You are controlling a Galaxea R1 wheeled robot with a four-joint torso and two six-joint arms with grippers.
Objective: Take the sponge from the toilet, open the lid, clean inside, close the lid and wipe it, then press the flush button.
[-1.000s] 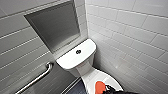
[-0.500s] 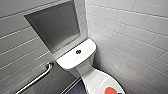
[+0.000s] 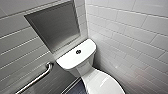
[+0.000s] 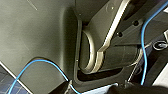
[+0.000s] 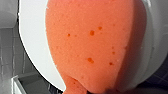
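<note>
The white toilet (image 3: 75, 58) stands in the corner, with a round flush button (image 3: 78, 52) on its flat cistern top. Below the cistern the glossy oval lid (image 3: 102, 83) is down. In the right wrist view the orange-red sponge (image 5: 92, 42) looms large and lies flat against the white lid (image 5: 32, 50). Its near end is pinched narrow where my right gripper is shut on it. The left wrist view looks at my own dark body and a blue cable (image 4: 50, 65), and nothing is in that gripper.
A steel grab bar (image 3: 37, 78) runs along the left tiled wall below a grey recessed panel (image 3: 55, 27). The white tiled wall (image 3: 130, 32) stands close on the toilet's right. Dark floor (image 3: 75, 88) lies to the left of the bowl.
The orange sponge at the bottom of the head view shifted right, then slid off its lower edge toward the lid's front. The toilet and the camera have stayed put.
</note>
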